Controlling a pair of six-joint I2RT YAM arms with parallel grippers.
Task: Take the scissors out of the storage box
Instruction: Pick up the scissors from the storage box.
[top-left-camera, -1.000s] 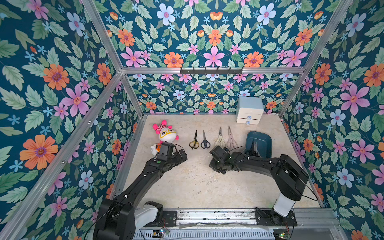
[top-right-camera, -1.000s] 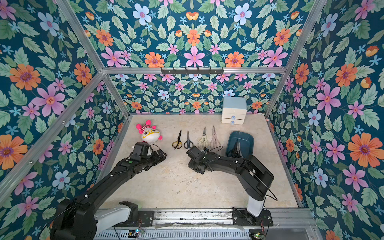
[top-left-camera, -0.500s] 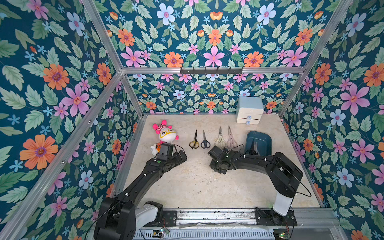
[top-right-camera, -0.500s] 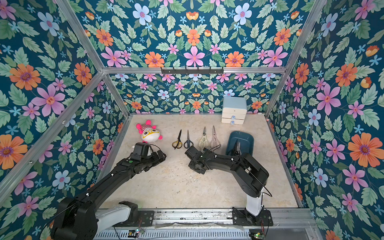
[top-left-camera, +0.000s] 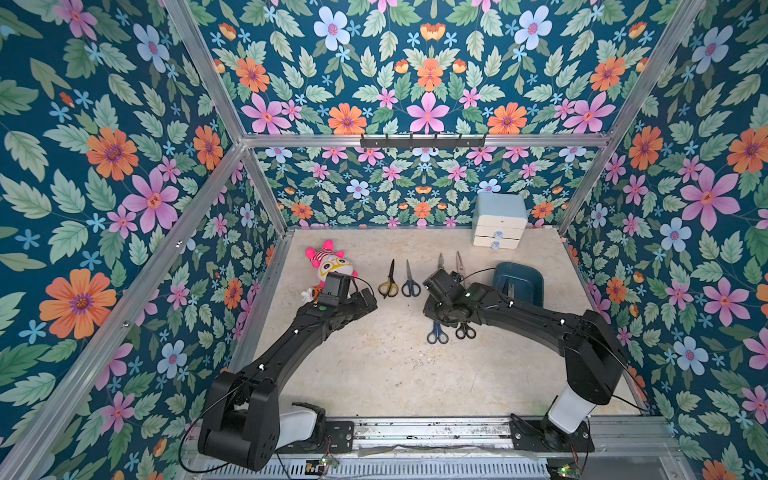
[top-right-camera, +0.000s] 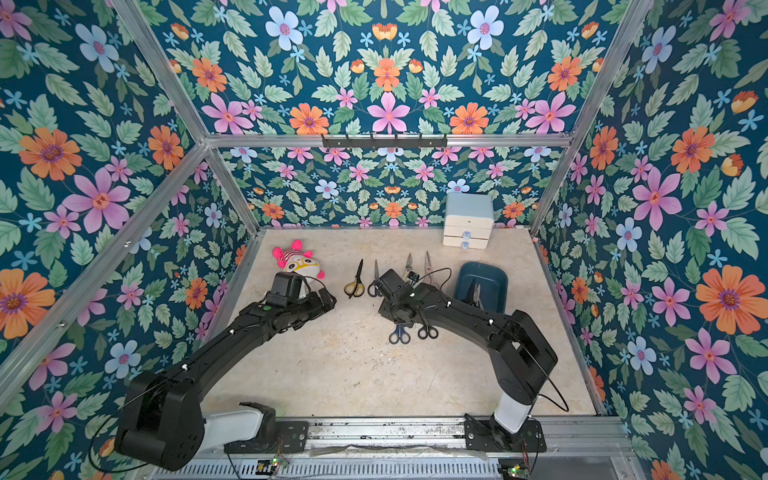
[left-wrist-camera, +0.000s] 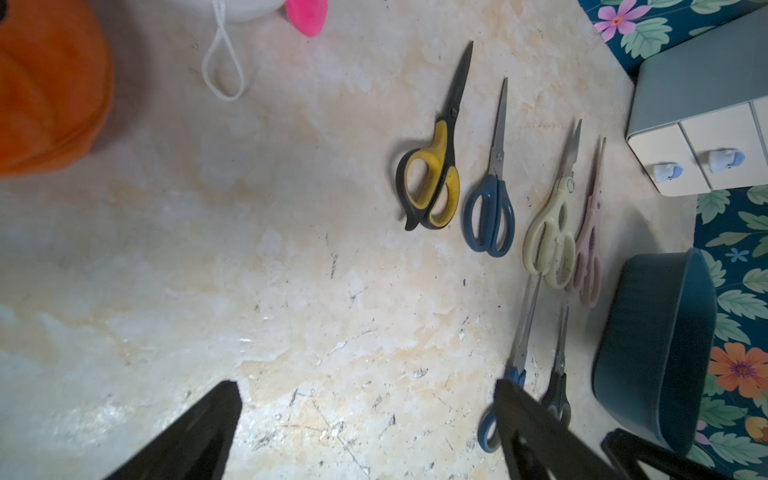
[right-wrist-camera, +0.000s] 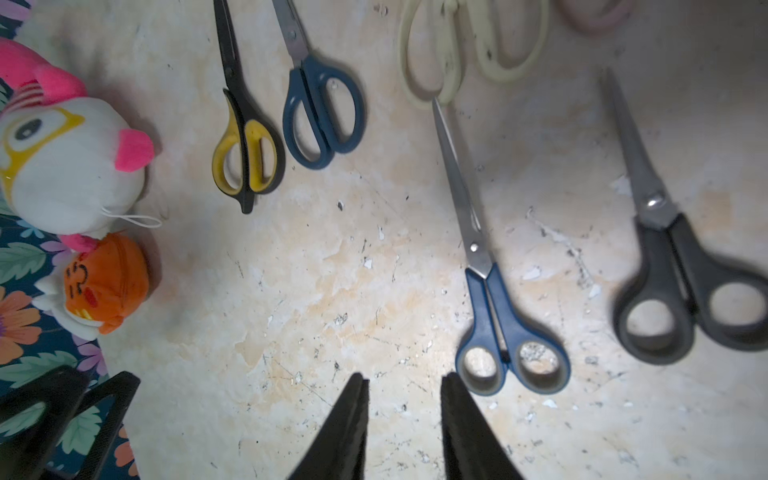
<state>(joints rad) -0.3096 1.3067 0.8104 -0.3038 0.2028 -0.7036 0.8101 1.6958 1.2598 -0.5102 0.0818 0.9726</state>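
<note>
The teal storage box (top-left-camera: 524, 271) stands at the right of the table with dark scissors (top-left-camera: 510, 290) still inside. Yellow-black scissors (top-left-camera: 388, 283), dark-blue scissors (top-left-camera: 410, 286), a cream pair (left-wrist-camera: 548, 232) and a pink pair (left-wrist-camera: 588, 249) lie in a row at the back. Nearer the front lie a blue-handled pair (right-wrist-camera: 498, 324) and a black-handled pair (right-wrist-camera: 681, 291). My right gripper (right-wrist-camera: 403, 382) hangs open and empty just beside the blue handles. My left gripper (left-wrist-camera: 368, 392) is wide open over bare table.
A pale-blue two-drawer cabinet (top-left-camera: 498, 222) stands at the back right. A pink-and-white plush (top-left-camera: 332, 264) with a small orange toy (right-wrist-camera: 104, 286) lies at the back left, close to the left wrist. Flowered walls enclose the table on three sides.
My right gripper's jaws have parted from shut to open. The right wrist has drawn back a little, uncovering the blue-handled and black-handled pairs on the table. The left arm has moved a little.
</note>
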